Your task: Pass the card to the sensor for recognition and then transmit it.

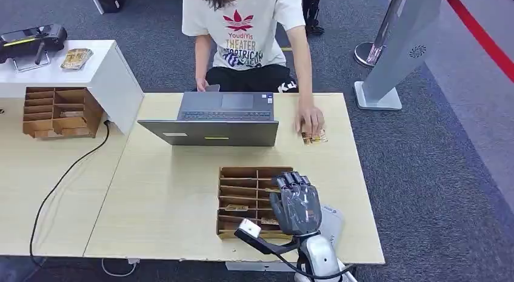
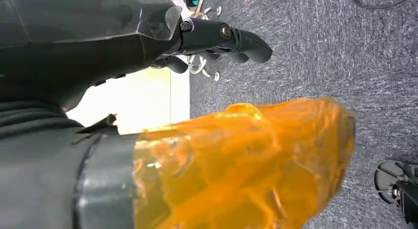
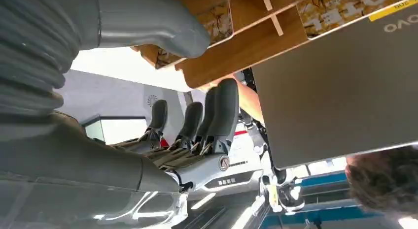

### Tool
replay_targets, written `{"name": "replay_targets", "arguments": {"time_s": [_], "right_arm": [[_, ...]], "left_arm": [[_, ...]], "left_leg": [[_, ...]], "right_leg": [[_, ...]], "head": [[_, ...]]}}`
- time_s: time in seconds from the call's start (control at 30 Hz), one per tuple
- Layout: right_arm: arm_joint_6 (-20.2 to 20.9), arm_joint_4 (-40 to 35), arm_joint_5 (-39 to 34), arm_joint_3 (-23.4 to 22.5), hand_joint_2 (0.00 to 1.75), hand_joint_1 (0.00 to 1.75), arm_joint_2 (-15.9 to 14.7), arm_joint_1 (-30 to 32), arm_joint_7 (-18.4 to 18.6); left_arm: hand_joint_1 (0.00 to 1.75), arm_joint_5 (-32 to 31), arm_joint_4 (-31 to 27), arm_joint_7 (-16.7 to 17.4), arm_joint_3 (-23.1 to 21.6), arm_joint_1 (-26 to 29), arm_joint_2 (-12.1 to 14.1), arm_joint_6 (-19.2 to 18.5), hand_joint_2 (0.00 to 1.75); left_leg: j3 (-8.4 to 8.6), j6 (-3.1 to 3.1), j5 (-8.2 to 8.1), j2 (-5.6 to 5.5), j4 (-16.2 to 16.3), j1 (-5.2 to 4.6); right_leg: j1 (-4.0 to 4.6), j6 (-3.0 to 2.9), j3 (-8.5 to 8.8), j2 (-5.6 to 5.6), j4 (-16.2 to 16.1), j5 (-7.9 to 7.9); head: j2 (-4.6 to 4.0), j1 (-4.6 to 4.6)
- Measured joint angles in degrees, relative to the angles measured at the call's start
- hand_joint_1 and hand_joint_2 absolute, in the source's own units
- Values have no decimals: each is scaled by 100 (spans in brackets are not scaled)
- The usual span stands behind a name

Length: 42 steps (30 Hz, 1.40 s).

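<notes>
My right hand (image 1: 296, 203) hovers over the right side of a wooden card organizer (image 1: 242, 191) near the table's front edge, fingers spread and holding nothing. Cards lie in its slots (image 1: 236, 207). In the right wrist view the right hand's fingers (image 3: 217, 115) stretch out below the organizer (image 3: 246, 47), apart from the thumb. Across the table a person's hand (image 1: 310, 121) rests on a patterned card (image 1: 316, 137). My left hand (image 2: 217, 37) hangs over the carpet with nothing in it. A black device (image 1: 33, 38) stands on the white box at far left.
An open grey laptop (image 1: 218, 121) stands between the organizer and the person. A second wooden organizer (image 1: 57, 112) sits at left, with a card stack (image 1: 76, 57) on the white box above it. A black cable (image 1: 66, 167) crosses the left table. A grey kiosk (image 1: 397, 51) stands at right.
</notes>
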Motion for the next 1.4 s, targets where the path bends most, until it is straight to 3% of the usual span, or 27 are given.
{"name": "replay_targets", "arguments": {"time_s": [0.53, 0.67, 0.73, 0.9, 1.0, 1.4], "right_arm": [[68, 247, -41, -2, 175, 99, 0, -89, 33], [68, 293, -42, -2, 175, 112, 0, -106, 39], [68, 311, -42, -2, 175, 136, 0, -116, 42], [79, 343, -42, -2, 175, 136, 0, -130, 44], [79, 361, -42, -2, 175, 173, 0, -145, 50], [112, 404, -50, -4, 175, 175, 0, -191, 50]], "left_arm": [[0, -9, 0, 0, 2, 0, 2, 0, 0], [0, -9, 0, 2, 0, 0, 2, -4, 0], [0, -9, 0, 2, 0, 0, 2, -9, 0], [0, 2, 0, 2, 2, 0, 2, -11, 0], [0, 7, 0, 2, 2, 0, 2, -11, 0], [0, 42, 0, 2, 55, 0, 4, -11, 0]], "left_leg": [[0, 0, 0, 0, 0, 0], [0, 0, 0, 0, 0, 0], [0, 0, 0, 0, 0, 0], [0, 0, 0, 0, 0, 0], [0, 0, 0, 0, 0, 0], [2, 0, 0, 0, 0, 0]], "right_leg": [[0, 0, 0, 0, 0, 0], [0, 0, 0, 0, 0, 0], [0, 0, 0, 0, 0, 0], [0, 0, 0, 0, 0, 0], [0, 0, 0, 0, 0, 0], [0, 0, 0, 1, 0, 0]], "head": [[0, 0], [0, 0], [0, 0], [0, 0], [0, 0], [0, 0]]}}
